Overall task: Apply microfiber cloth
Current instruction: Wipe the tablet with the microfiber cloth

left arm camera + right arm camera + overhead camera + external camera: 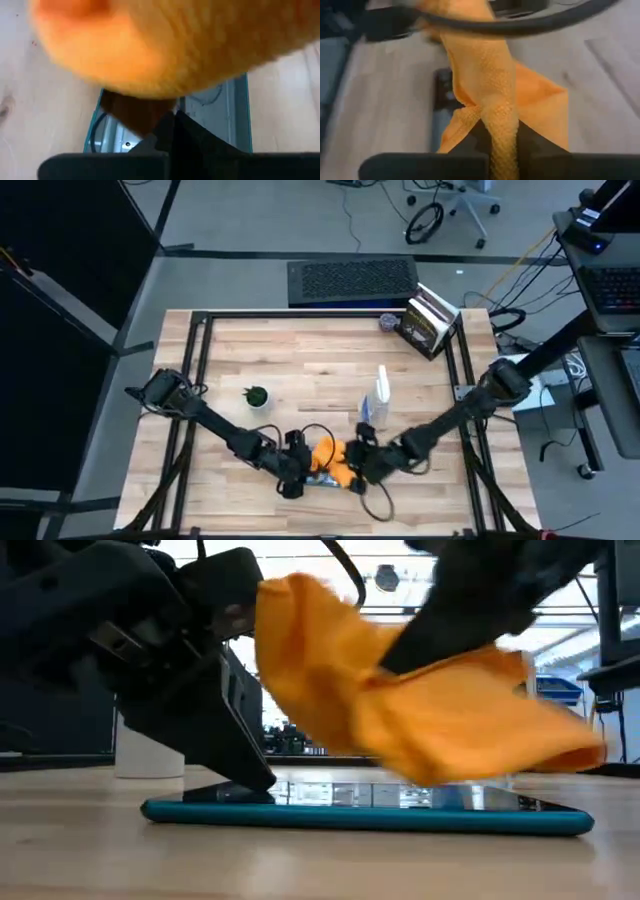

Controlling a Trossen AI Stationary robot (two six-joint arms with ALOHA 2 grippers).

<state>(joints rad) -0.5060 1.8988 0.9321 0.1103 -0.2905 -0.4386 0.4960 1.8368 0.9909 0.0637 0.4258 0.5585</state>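
Microfiber cloth (495, 95) pinched between right fingers (530, 140) — above tablet (370, 812)

No text, brand, number or sign can be read in any view. The books (430, 322) at the desk's far edge show print on their covers, but it is too small to make out. The spray bottle (381, 395), the tablet (370, 810) and the cloth (400, 710) show no legible markings.
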